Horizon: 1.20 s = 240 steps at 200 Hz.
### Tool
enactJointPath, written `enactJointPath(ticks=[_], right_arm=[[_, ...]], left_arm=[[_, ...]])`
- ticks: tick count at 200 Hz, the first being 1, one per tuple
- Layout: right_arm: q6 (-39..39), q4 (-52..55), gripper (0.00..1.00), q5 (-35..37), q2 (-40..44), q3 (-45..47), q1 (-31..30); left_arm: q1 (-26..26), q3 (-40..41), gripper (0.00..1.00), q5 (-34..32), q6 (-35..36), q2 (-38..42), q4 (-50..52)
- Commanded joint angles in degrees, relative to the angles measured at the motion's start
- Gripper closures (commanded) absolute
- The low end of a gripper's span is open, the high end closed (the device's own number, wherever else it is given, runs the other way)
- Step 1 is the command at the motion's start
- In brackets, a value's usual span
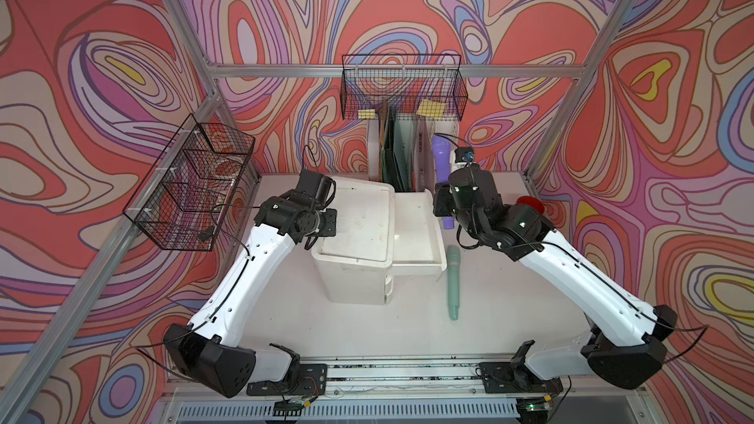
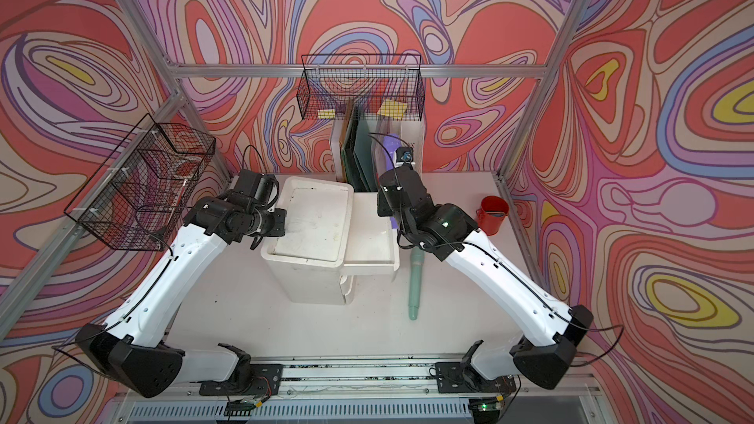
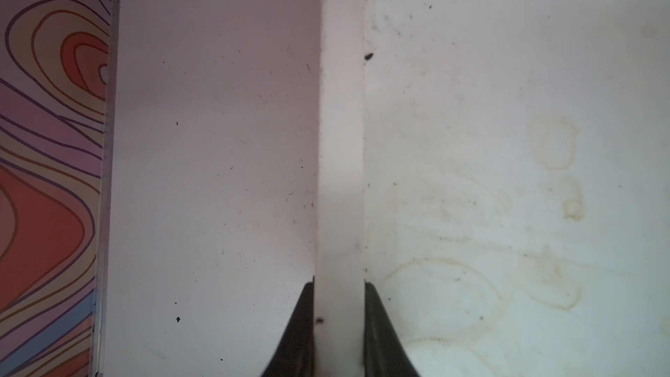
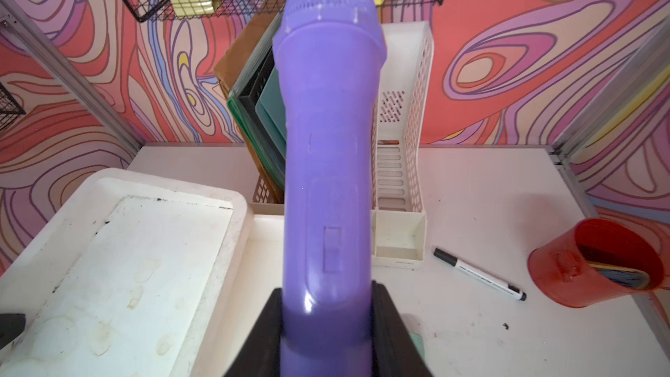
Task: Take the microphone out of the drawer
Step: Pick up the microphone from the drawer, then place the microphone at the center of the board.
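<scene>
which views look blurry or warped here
Left wrist view: soft throughout, the white rim in the left gripper smeared. Right wrist view: purple microphone looms close, bulged by the wide lens, background sharp. Both top views: crisp, evenly lit.

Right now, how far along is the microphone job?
Done: drawer open, nothing visible inside. In hand: right claw grips the purple microphone, apparently clear of it; left claw pinches the cabinet rim. Left: set the microphone down, probably on the table.

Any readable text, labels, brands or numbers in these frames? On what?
No text here is legible.
Marker: there is print along the barrel, too small to read.
White file rack: a faint line on the base front, too blurred to read.
</scene>
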<state>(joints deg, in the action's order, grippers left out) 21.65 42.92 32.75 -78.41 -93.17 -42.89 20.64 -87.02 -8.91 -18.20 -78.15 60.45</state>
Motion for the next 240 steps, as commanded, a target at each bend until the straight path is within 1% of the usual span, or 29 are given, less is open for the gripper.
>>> enactJointPath(ticks=[1,14,43,69,124,164,196,240], right_arm=[[-1.89,1.23,0.91,4.53,2.80,2.55,1.92],[-1.38,1.89,0.91,2.79,4.40,4.69,3.88],[0.68,0.79,0.92,-7.03,8.41,11.67,11.40],[2.55,0.92,0.92,-9.29,10.67,19.38,14.74],[8.16,-0.02,0.93,-14.08,12.23,33.52,17.50],[11.00,-2.08,0.93,-17.45,12.32,41.38,18.60],[11.85,-4.62,0.92,-21.15,11.47,46.11,20.83],[12.01,-7.93,0.91,-24.26,7.80,49.22,22.45]], left_arm=[[-0.48,-1.56,1.00,-2.91,1.42,0.37,-1.56],[-0.49,-1.64,1.00,-2.96,1.58,0.30,-1.71],[-0.45,-1.62,1.00,-2.61,1.93,-0.07,-1.79],[-0.50,-1.39,1.00,-2.42,1.87,-0.03,-1.72],[-0.43,-0.97,1.00,-2.52,2.11,0.28,-1.65],[-0.43,-0.95,1.00,-2.78,2.20,0.37,-1.56],[-0.44,-0.85,1.00,-2.51,1.98,0.32,-1.46],[-0.45,-0.68,1.00,-2.50,1.85,0.54,-1.30]])
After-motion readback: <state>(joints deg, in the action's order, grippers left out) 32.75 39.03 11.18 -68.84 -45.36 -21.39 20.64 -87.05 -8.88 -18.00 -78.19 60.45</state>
